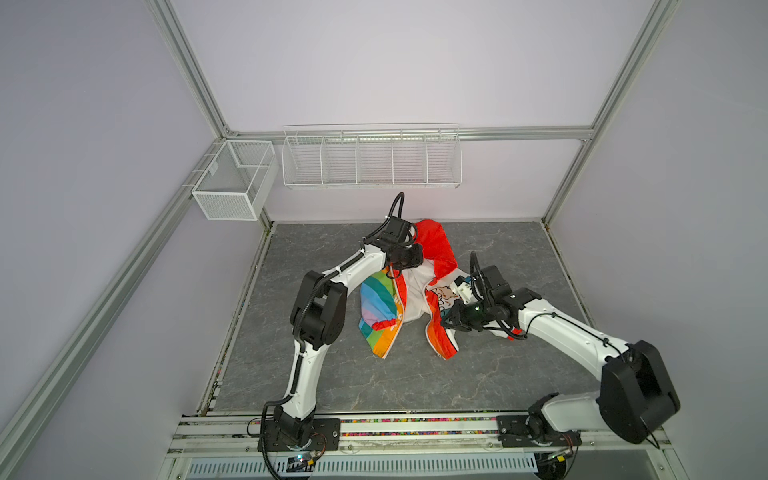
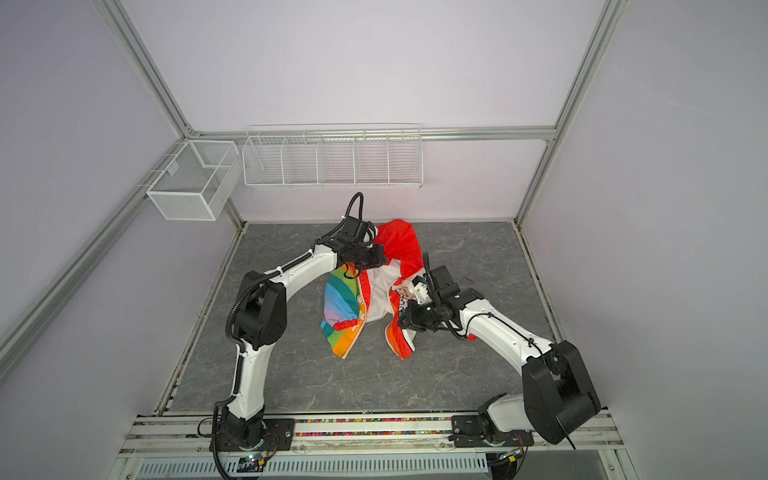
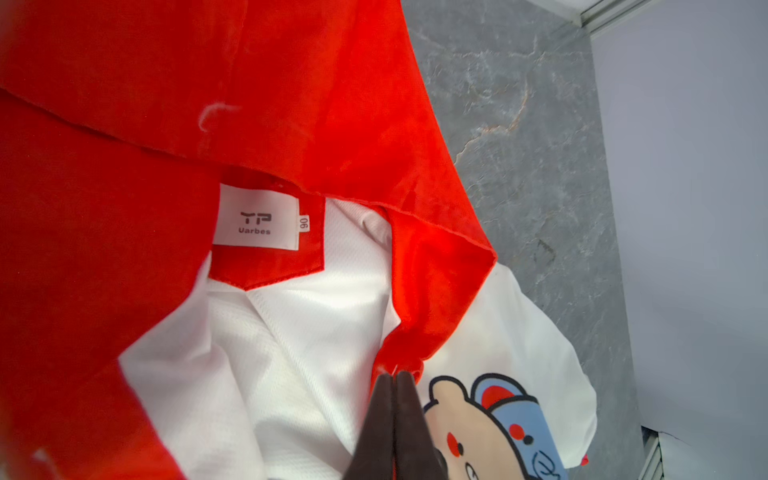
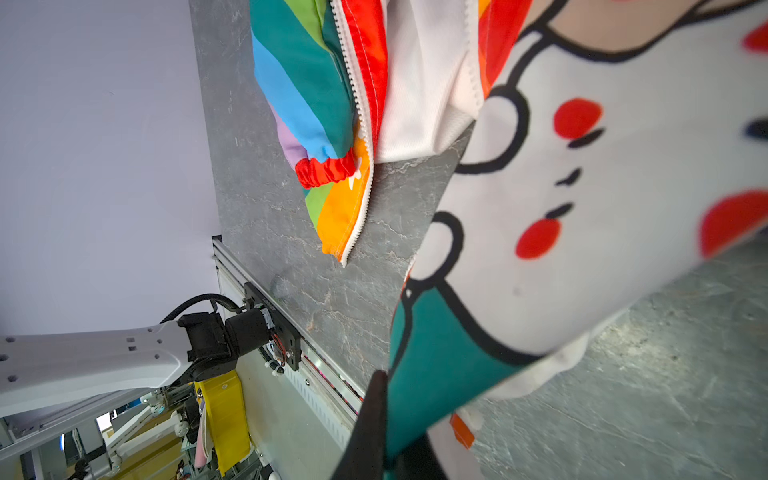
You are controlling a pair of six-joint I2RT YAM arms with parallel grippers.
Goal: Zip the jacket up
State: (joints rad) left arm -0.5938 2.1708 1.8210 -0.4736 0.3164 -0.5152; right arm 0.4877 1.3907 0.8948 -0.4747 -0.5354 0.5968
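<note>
Fabric: thin jacket (image 1: 409, 299), lying open in the middle of the grey table (image 1: 332, 374); red hood (image 1: 434, 243) far, hems near.
Long axis: far to near. The zipper teeth (image 4: 358, 104) follow it, with the two halves splayed apart toward the near hems.
Left gripper (image 3: 394, 376): fingers pressed together at the red collar edge; can't tell whether cloth is pinched.
Right gripper (image 1: 448, 322): clamped on the cartoon half, holding it off the table.
Key relation: the zipper's bottom ends lie nearward of both grippers, the right one closer. They probably need bringing together first.
Writing: neck label (image 3: 257, 218) reads "YP Uarbes", side tab "90"; rainbow-side lettering unreadable.
</note>
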